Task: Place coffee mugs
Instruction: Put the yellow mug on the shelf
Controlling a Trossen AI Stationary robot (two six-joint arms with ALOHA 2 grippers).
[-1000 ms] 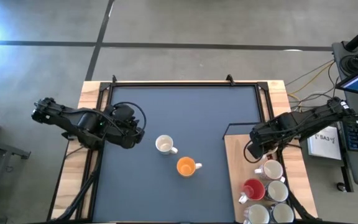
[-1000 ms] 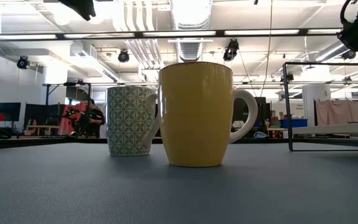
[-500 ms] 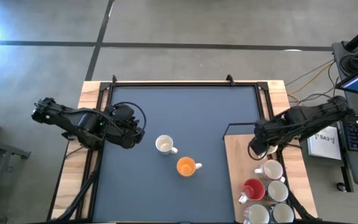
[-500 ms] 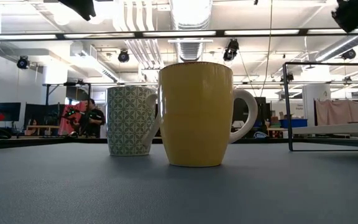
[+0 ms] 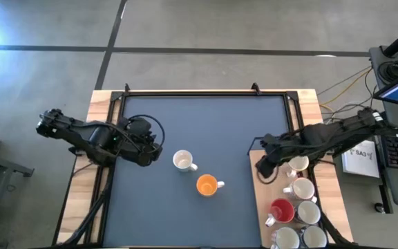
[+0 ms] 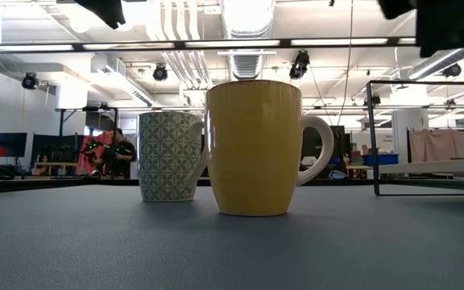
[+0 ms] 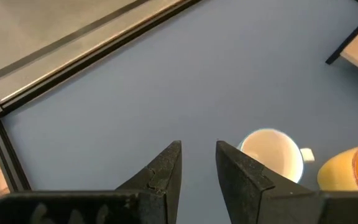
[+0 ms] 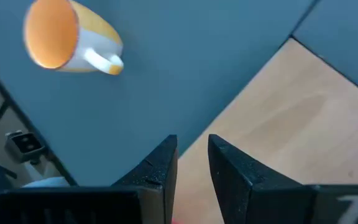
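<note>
An orange mug and a white patterned mug stand upright on the blue mat; in the low view the orange one is in front of the patterned one. Several more mugs, one of them red, stand on the wooden side board at the right. My right gripper is slightly open and empty, raised over the board's left edge, left of a white mug; its wrist view shows the orange mug. My left gripper is slightly open and empty, left of the patterned mug.
A thin black wire frame stands around the wooden board at the mat's right. The mat's far half is bare. A monitor and cables lie beyond the table's right edge. People show in the room behind.
My right gripper has moved toward the table's left edge, from over the far white mug on the board out to the board's left edge, holding nothing. That mug now shows uncovered. Both mugs on the mat have stayed put.
</note>
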